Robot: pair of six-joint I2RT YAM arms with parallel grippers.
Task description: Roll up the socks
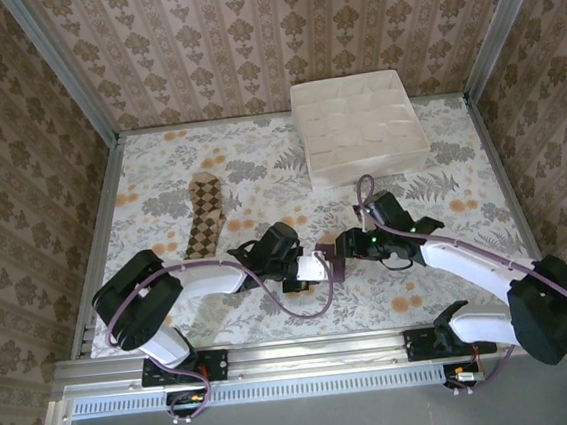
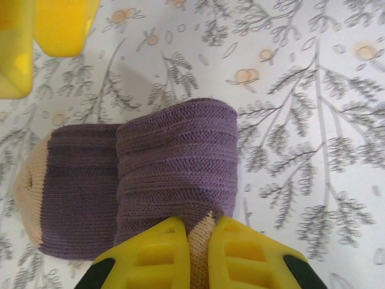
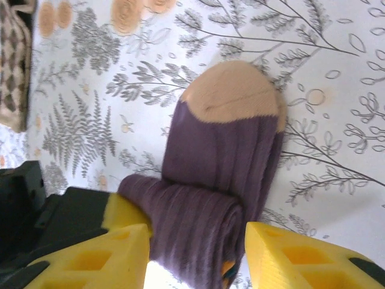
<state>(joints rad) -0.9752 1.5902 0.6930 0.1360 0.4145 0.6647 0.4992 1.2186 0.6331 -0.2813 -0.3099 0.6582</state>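
Lab rig dressed up as a home, I'd say: damask wallpaper on panels framed by aluminium posts, a floral tablecloth, left arm and right arm bolted to a metal rail.

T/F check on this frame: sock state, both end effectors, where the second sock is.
1. The purple sock is partly rolled, with its tan toe lying flat on the table. True.
2. The left end effector is open and clear of the purple sock. False: it is shut, pinching the sock's fabric at the near end of the roll.
3. The argyle sock sits inside the white divider box. False: it lies flat on the table, to the left of the box and nearer the arms.
4. The right end effector straddles the rolled part, with one finger on each side and the jaws apart. True.
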